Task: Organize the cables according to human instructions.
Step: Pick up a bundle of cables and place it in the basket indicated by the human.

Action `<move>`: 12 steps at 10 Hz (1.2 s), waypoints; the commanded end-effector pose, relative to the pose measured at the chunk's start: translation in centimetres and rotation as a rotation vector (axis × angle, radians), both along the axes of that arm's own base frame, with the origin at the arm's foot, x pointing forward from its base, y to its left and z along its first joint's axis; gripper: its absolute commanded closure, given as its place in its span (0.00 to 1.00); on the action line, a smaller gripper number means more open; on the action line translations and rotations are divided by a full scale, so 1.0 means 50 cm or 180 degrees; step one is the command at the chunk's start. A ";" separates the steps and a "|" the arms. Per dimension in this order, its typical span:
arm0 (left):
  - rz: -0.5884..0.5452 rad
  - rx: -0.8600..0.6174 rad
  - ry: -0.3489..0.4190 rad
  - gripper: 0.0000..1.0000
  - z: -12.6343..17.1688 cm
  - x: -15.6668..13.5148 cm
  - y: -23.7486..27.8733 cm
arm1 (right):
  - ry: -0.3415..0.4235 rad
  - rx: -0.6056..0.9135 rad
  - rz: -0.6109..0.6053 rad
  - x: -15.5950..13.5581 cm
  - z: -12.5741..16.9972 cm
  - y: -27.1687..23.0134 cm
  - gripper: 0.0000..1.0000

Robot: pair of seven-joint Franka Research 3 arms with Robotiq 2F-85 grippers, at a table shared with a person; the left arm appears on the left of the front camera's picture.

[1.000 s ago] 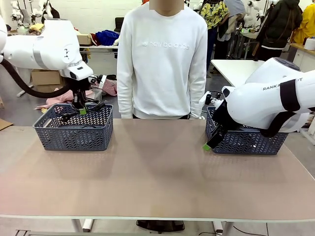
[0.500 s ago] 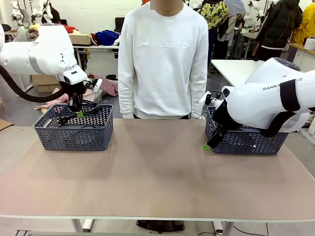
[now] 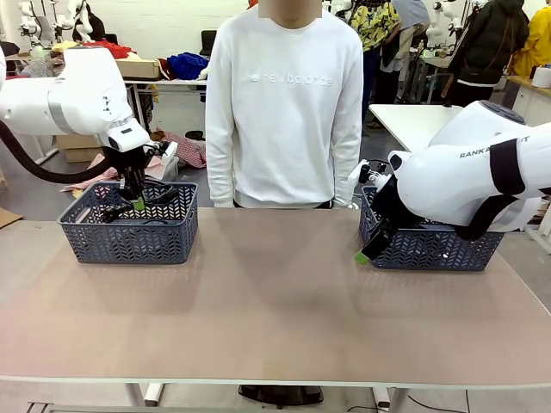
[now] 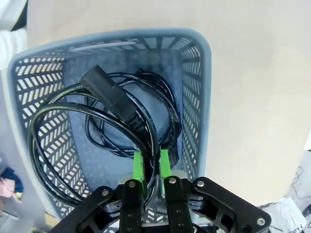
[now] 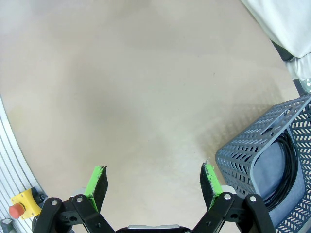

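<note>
Left pincer clamped on a thin black coiled power cord, raised above the left grey plastic lattice basket, presumably for lowering in; right pincer spread wide and empty over the tabletop, beside the right basket.

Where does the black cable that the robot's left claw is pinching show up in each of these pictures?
Front view: far left, the cable hangs from the left gripper over the left basket.
Left wrist view: centre, looped cable clamped between the green pads.
Right wrist view: not that cable.
Shared landmark: the left basket.
</note>
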State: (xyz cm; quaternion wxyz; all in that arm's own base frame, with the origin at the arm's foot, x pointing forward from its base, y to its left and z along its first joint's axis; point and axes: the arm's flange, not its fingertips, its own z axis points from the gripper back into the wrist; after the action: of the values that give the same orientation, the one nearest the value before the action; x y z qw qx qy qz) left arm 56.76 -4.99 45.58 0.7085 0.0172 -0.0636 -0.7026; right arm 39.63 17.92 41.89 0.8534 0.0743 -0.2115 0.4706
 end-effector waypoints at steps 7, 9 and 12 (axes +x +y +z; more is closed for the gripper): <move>0.0033 -0.0116 0.0135 0.42 -0.029 0.010 0.038 | -0.0008 -0.0022 -0.0005 0.002 0.003 -0.001 0.00; 0.0056 -0.0137 0.0218 0.22 -0.020 0.019 0.035 | -0.0008 -0.0022 -0.0005 0.002 0.003 -0.001 0.00; 0.0143 -0.0096 0.0231 0.00 -0.012 0.031 0.032 | -0.0008 -0.0022 -0.0005 0.002 0.003 -0.001 0.00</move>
State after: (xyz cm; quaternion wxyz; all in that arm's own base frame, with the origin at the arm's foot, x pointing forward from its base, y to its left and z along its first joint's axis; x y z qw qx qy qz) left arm 57.80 -3.76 44.72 0.7192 -0.0079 -0.0465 -0.6932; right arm 39.63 17.92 41.89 0.8534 0.0742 -0.2115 0.4706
